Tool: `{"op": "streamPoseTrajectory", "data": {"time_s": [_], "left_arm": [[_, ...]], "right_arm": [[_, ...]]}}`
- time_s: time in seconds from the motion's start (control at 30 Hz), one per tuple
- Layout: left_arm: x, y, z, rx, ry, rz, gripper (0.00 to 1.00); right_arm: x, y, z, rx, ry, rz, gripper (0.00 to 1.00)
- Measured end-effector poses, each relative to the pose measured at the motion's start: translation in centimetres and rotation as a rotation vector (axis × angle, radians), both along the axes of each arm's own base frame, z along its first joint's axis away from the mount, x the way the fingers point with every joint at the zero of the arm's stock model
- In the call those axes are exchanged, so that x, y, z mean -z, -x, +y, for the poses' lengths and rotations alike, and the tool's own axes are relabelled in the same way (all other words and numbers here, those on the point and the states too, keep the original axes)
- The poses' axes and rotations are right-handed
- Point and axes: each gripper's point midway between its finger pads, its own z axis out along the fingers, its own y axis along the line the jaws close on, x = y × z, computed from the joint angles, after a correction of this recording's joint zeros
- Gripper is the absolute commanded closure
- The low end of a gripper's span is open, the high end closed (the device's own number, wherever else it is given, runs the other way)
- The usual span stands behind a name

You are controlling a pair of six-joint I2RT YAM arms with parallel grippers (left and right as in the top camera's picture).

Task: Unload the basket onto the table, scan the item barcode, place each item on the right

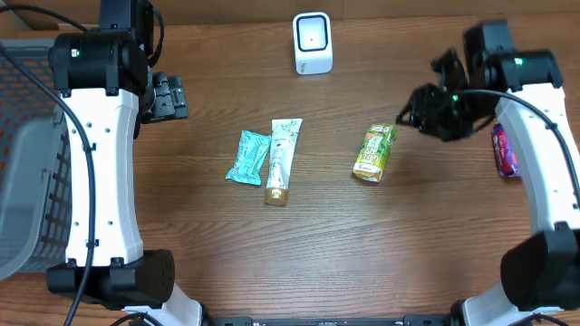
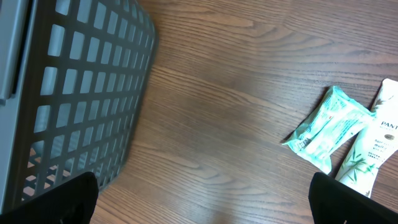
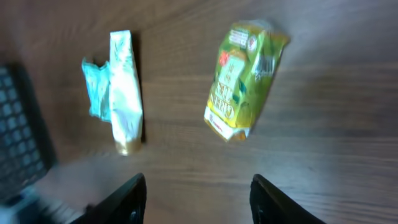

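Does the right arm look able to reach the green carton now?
Likely yes: the right gripper hangs open near the green carton, bare table between them; the tube lies well clear.

A grey lattice basket point(image 2: 93, 93) fills the left side on the wooden table point(image 2: 217, 124). Well to the right of the basket lies a teal packet point(image 2: 329, 127), with a white tube point(image 2: 373, 149) touching its far side. To the right of the basket, the left gripper point(image 2: 205, 208) spreads its dark fingers point(image 2: 74, 199) wide, holding nothing
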Motion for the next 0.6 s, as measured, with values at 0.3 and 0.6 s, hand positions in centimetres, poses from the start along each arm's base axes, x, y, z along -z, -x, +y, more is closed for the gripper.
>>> {"op": "streamPoseTrajectory", "data": {"time_s": [0.3, 0.6], "left_arm": [[0.0, 0.0, 0.0, 0.000, 0.000, 0.000, 0.00], [0.0, 0.0, 0.0, 0.000, 0.000, 0.000, 0.01]], "right_arm": [[7.9, 1.0, -2.0, 0.073, -0.208, 0.025, 0.17], [13.6, 1.4, -0.6, 0.187, -0.306, -0.001, 0.21]]}}
